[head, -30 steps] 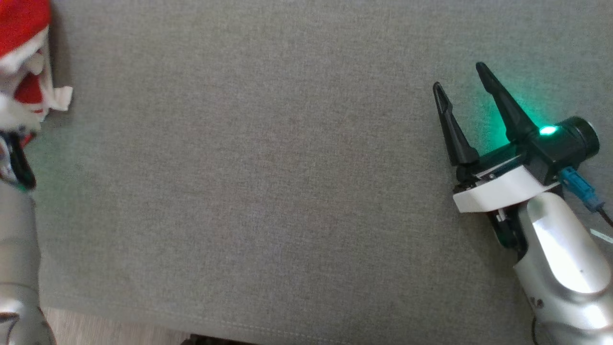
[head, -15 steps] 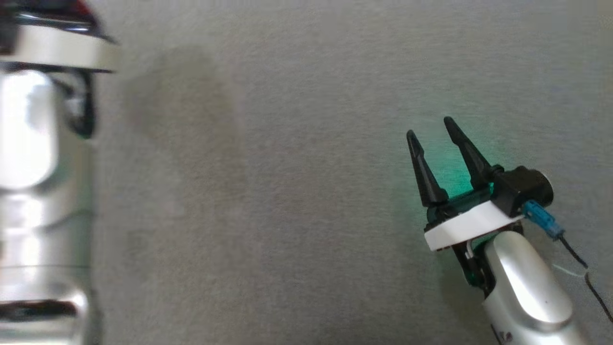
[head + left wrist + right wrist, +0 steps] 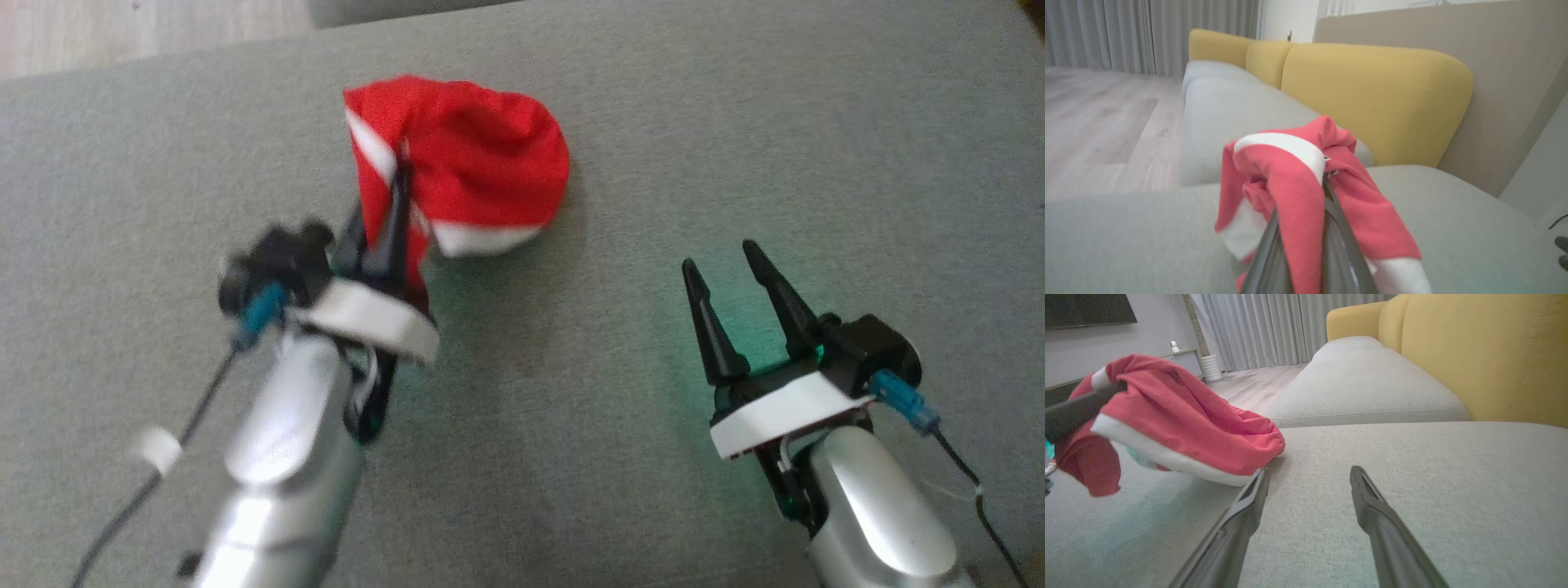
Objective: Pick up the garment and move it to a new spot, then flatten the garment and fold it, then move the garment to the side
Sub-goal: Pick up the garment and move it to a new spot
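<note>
On grey sofa (image 3: 571, 457), left pincer (image 3: 400, 175) gripping garment (image 3: 482, 163), right pincer (image 3: 718, 257) agape, wrist-view yellow backrest (image 3: 1372, 94)

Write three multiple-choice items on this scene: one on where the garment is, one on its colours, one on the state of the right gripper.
1. The garment is over:
A. a wooden table
B. the grey sofa cushion
C. a metal tray

2. The garment is:
A. blue with yellow bands
B. all black
C. red with white bands

3. The right gripper is:
A. open and holding nothing
B. shut on the garment
C. shut on a towel

Answers:
1 B: in the head view, grey fabric lies all around the garment.
2 C: red cloth with white bands shows in all three views.
3 A: its fingers stand apart with bare cushion between them, and it is the left gripper that pinches the garment.
</note>
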